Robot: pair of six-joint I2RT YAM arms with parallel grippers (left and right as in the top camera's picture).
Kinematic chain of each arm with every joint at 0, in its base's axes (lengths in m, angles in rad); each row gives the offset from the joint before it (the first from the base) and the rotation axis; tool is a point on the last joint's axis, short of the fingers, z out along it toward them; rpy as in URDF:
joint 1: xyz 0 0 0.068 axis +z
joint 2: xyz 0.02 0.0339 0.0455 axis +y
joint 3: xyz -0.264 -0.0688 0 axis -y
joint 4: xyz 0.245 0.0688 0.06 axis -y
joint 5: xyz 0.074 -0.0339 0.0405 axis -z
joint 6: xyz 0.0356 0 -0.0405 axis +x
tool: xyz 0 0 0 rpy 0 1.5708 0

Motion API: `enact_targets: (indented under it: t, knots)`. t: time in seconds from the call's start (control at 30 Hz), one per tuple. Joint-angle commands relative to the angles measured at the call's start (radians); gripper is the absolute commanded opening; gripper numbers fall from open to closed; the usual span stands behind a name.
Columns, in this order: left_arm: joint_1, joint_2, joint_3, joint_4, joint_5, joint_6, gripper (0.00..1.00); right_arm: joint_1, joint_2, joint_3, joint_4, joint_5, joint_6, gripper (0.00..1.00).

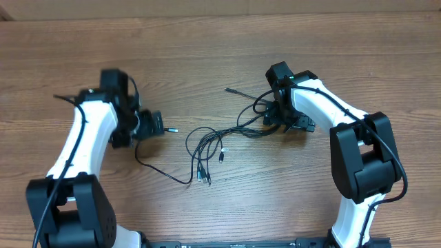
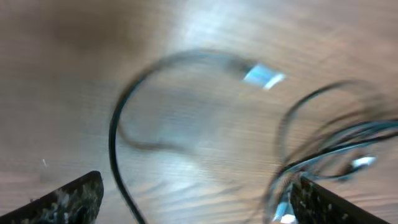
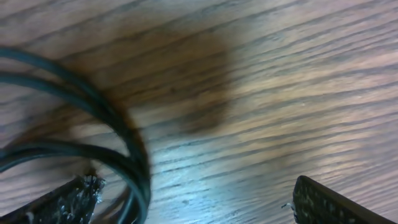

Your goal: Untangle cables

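The cables (image 1: pixel 207 148) are thin black cords spread on the wooden table between the arms, with small plug ends near the front and one loose strand curving left. My left gripper (image 1: pixel 157 127) is open beside the silver-tipped plug (image 1: pixel 172 129); its view shows that plug (image 2: pixel 264 76) and a black loop (image 2: pixel 118 143) between its fingers (image 2: pixel 193 202), blurred. My right gripper (image 1: pixel 289 124) is open over the right loops; black strands (image 3: pixel 124 155) lie by its left finger, and the rest of the gap between the fingers (image 3: pixel 196 202) holds bare wood.
The wooden table (image 1: pixel 220 55) stretches behind and around the arms. A strand end (image 1: pixel 231 90) points left behind the right gripper. The arms' own thicker black cables run along the white links.
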Motion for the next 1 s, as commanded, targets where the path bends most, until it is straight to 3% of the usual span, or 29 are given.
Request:
enact_targets:
  t: [0.0,0.07,0.1,0.17,0.2,0.23,0.53,0.67,0.97]
  knots:
    - [-0.014,-0.025,0.154,-0.009,0.074,-0.050,0.95,0.016,0.096,-0.062,0.000,-0.048,-0.031,1.00]
    - [-0.030,-0.028,0.206,-0.006,0.147,-0.081,0.86,0.016,0.096,-0.062,0.007,-0.048,-0.031,1.00]
    - [-0.040,-0.028,0.214,0.002,0.187,-0.082,0.75,0.016,0.096,-0.062,0.009,-0.048,-0.030,1.00]
    - [-0.073,-0.026,0.211,0.019,0.251,-0.082,0.45,0.016,0.096,-0.062,0.016,-0.048,-0.031,1.00]
    - [-0.095,-0.023,0.203,0.023,0.253,-0.082,0.35,0.016,0.096,-0.062,0.018,-0.048,-0.031,1.00]
    - [-0.120,-0.020,0.189,0.033,0.246,-0.082,0.32,0.016,0.096,-0.062,0.018,-0.049,-0.031,1.00]
    - [-0.359,0.032,-0.025,0.248,0.064,-0.131,0.47,0.016,0.096,-0.062,-0.002,-0.345,-0.297,1.00]
    - [-0.401,0.072,-0.035,0.262,-0.023,-0.135,0.54,0.016,0.096,-0.062,-0.037,-0.400,-0.348,1.00]
    - [-0.407,0.163,-0.035,0.282,0.036,-0.142,0.59,0.017,0.096,-0.063,-0.054,-0.465,-0.367,1.00]
